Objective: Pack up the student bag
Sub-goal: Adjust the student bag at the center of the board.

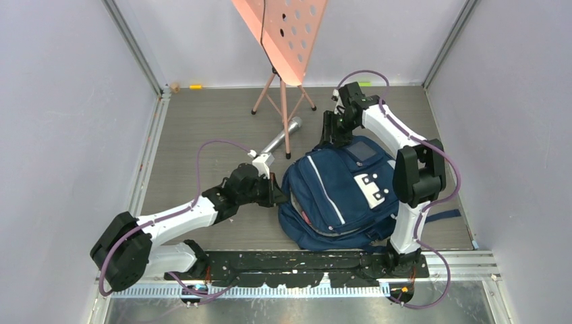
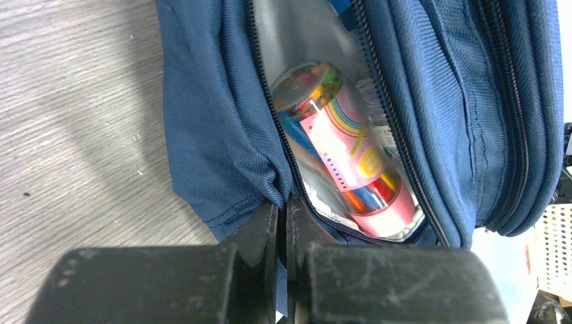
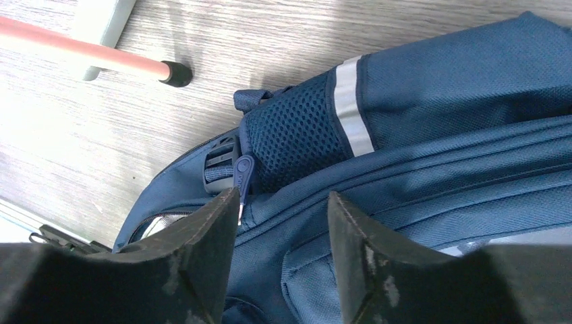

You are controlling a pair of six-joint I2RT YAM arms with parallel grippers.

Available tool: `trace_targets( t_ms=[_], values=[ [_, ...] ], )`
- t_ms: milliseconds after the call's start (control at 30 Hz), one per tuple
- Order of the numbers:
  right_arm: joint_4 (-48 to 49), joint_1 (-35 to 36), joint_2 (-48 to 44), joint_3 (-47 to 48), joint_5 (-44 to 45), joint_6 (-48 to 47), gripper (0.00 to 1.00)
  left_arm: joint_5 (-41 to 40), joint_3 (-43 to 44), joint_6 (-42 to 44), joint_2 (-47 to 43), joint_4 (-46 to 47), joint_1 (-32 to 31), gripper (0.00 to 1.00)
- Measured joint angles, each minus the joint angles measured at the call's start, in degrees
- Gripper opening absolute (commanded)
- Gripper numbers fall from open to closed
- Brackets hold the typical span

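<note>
The left hand [image 2: 283,210] has its fingers drawn together with only a thin slit between them. They appear to pinch the zip edge of the student bag [image 1: 337,192] at the near end of its opening. The right hand [image 3: 282,223] has its fingers apart and empty, poised over the top of the bag just beside a blue zip pull [image 3: 243,173] without gripping it.

Location: the bag lies flat on the bench [image 1: 202,121], front face up, between the two arms and just ahead of their bases.

Progress: the compartment at the left hand is unzipped. A clear pen tube [image 2: 344,155] with a pink label lies inside against the silver lining, so at least one item looks packed. A silver cylinder [image 1: 283,135] lies on the bench beside the bag, near the foot of a pink stand [image 1: 280,27]; whether it belongs in the bag cannot be told. The zip is not yet closed.

Pose: the left arm reaches low across the bench to the bag's left edge. The right arm is folded over the bag, elbow raised, hand pointing down at its far end.
</note>
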Motion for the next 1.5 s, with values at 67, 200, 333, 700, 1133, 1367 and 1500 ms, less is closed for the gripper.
trace_targets(
  t_ms=[67,200,333,700,1133,1367,1500],
  values=[
    [0.68,0.37,0.00,-0.46,-0.09,1.03,0.34,0.37,-0.11,-0.02,0.00,-0.24,-0.02,0.00],
    [0.85,1.49,0.00,-0.44,-0.94,2.93,0.06,0.98,-0.96,-0.20,-0.02,-0.09,-0.15,0.00],
    [1.55,4.37,0.02,0.42,-3.89,4.87,0.01,0.96,-2.58,-0.52,-0.04,2.45,-1.20,0.00],
    [1.90,7.34,5.14,5.20,-6.16,6.40,0.39,-10.40,-2.82,-6.32,4.59,10.56,-14.78,0.00],
    [-3.21,-1.36,-32.52,-12.61,24.61,13.73,0.96,-17.99,-2.99,-10.51,1.07,5.49,-15.93,0.00],
    [-10.58,-12.74,-50.03,-25.66,33.09,20.94,0.99,-18.08,-2.99,-10.29,0.96,5.01,-15.93,0.00],
    [-13.79,-16.06,-54.99,-32.72,34.58,26.62,1.00,-18.08,-3.02,-10.23,0.96,5.03,-15.93,0.00]
  ],
)
